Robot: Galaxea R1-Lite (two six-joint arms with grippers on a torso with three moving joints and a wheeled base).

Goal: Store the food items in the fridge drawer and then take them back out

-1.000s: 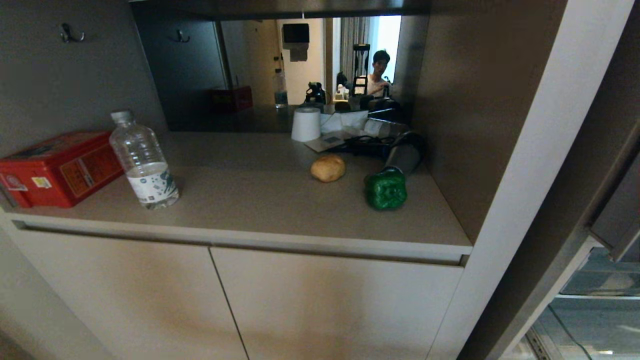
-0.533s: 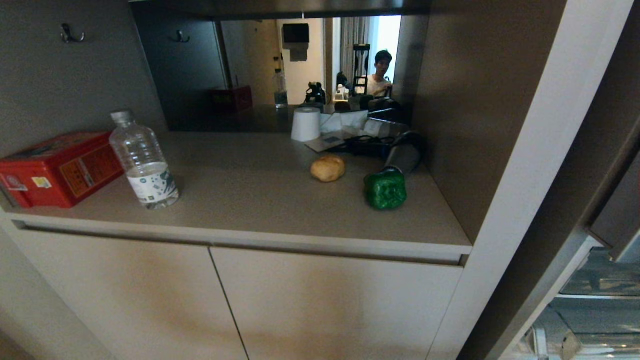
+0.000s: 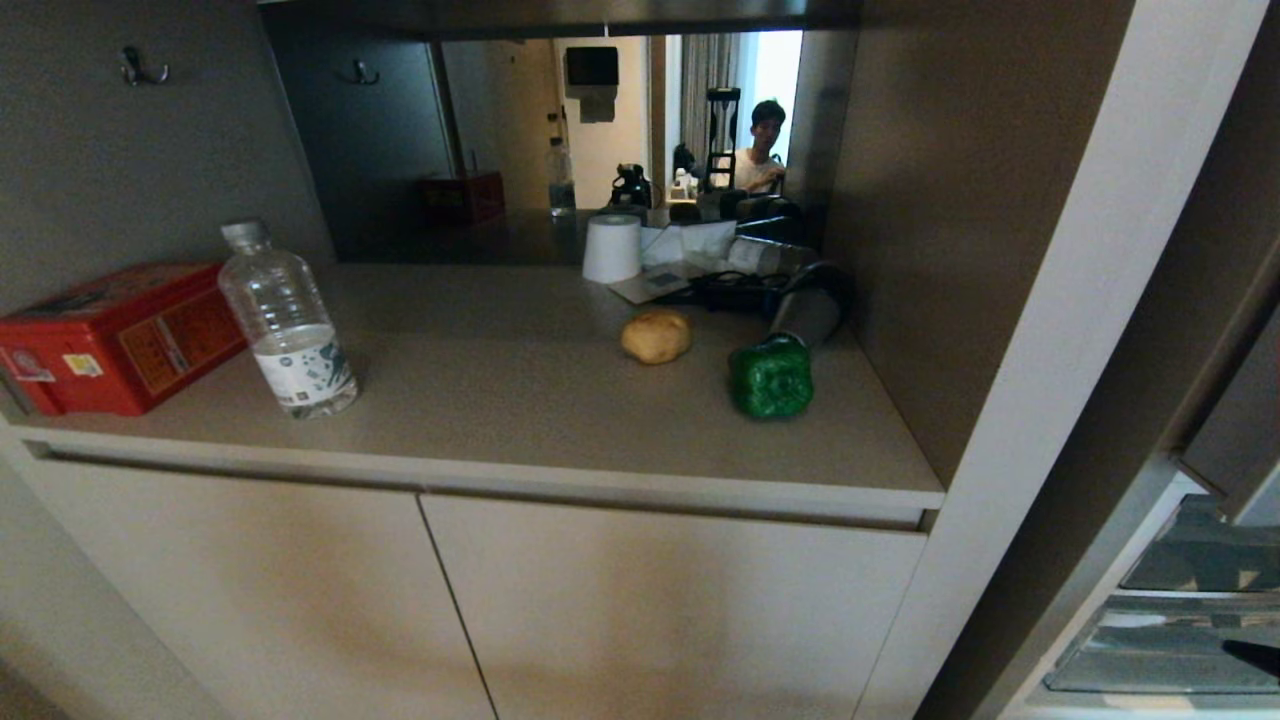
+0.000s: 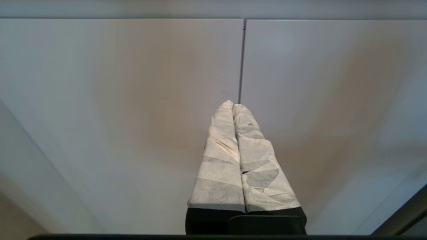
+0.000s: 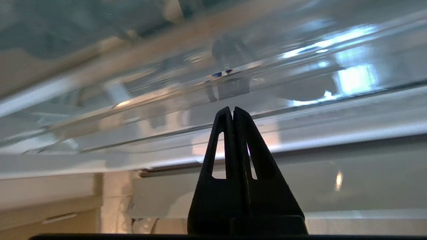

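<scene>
In the right wrist view the right gripper [image 5: 233, 109] has its two black fingers pressed flat together, holding nothing, with the tips pointing at the fridge drawer [image 5: 300, 76], whose clear plastic wall and rim cross the view in bright, blurred streaks; whether the tips touch it cannot be told. In the head view only a dark sliver at the bottom right edge [image 3: 1262, 655] may be that gripper, too cut off to be sure, and the fridge [image 3: 1190, 590] there shows only stacked grey shelf edges. The left gripper [image 4: 233, 106], its fingers wrapped in white tape, is likewise closed on nothing and hangs in front of the seam between the two beige cabinet doors [image 4: 133, 100] (no part of this arm appears in the head view). Above those doors, only the head view shows the counter [image 3: 560, 420], and on it both food items: the green bell pepper [image 3: 770, 378] near the right wall, nearer the front edge, and the tan potato [image 3: 656, 336] to its left, a little farther back and apart from it. Well to the left of the pepper stand a clear water bottle [image 3: 288, 322] and a red box [image 3: 115, 336]. Behind the pepper lies a dark clutter hard to make out, beside a white cup [image 3: 612, 248], and a mirror [image 3: 600, 130] at the back reflects a seated person [image 3: 760, 150].
</scene>
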